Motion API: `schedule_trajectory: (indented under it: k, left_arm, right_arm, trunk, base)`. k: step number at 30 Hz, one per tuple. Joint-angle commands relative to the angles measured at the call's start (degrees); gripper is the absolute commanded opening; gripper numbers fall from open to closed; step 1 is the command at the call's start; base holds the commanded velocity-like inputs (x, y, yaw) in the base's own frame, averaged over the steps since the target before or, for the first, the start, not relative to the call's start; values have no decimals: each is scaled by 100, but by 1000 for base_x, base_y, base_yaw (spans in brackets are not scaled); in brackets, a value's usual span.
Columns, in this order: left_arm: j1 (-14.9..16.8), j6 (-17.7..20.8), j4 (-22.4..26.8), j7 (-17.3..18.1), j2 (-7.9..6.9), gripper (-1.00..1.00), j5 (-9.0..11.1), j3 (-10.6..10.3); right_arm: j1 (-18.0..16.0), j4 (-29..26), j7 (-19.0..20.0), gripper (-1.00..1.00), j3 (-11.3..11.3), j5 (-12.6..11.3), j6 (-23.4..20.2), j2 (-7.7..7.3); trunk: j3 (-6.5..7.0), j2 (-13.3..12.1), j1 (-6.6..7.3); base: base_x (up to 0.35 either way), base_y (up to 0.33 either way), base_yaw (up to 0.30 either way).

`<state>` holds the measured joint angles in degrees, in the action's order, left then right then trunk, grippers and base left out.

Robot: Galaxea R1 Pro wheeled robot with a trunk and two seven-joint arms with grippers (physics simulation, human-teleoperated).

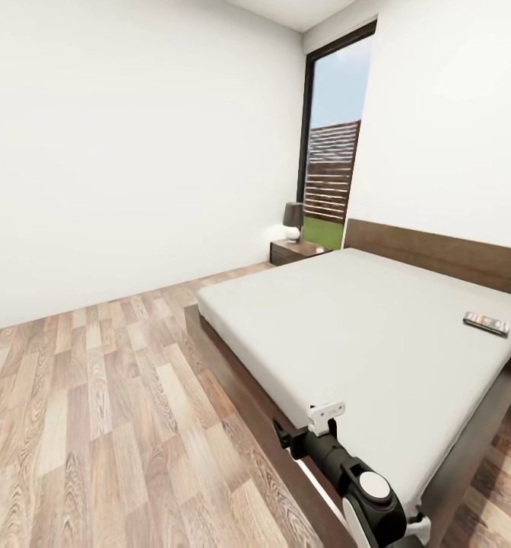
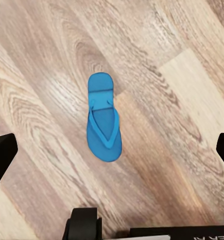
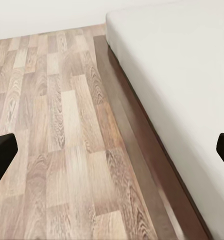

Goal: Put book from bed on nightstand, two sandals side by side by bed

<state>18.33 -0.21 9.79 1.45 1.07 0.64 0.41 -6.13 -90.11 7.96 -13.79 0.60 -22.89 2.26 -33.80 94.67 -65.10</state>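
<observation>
One bright blue sandal lies flat on the wood-plank floor, straight below my left gripper, which hangs open above it without touching. The book rests on the grey mattress of the bed, near the headboard at the right. A dark nightstand stands at the bed's far corner. My right arm reaches over the bed's near corner. My right gripper is open and empty, looking along the bed's wooden side rail.
A dark-shaded lamp sits on the nightstand. Behind it is a tall black-framed window showing a slatted fence. White walls close the room. Wood floor spreads wide to the left of the bed.
</observation>
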Motion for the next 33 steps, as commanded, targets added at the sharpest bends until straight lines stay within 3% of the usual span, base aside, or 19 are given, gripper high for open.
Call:
schedule_trajectory:
  k: [1, 22, 33]
  left_arm:
    - [3, -1, 1, 27, 0, 100, 6, 21]
    - [13, 12, 21, 130, -42, 100, 42, 93]
    - [17, 40, 22, 141, -254, 100, 284, 98]
  right_arm:
    - [-3, -7, 22, 100, 6, 6, -31, 2]
    - [-8, 1, 22, 100, -1, 2, -31, 11]
    - [-10, 2, 22, 100, -3, 2, -31, 11]
  trunk:
    - [-24, 44, -22]
    - [-401, 887, -483]
    - [-599, 1328, -725]
  base:
    - [0, 0, 0]
    - [0, 0, 0]
    - [0, 0, 0]
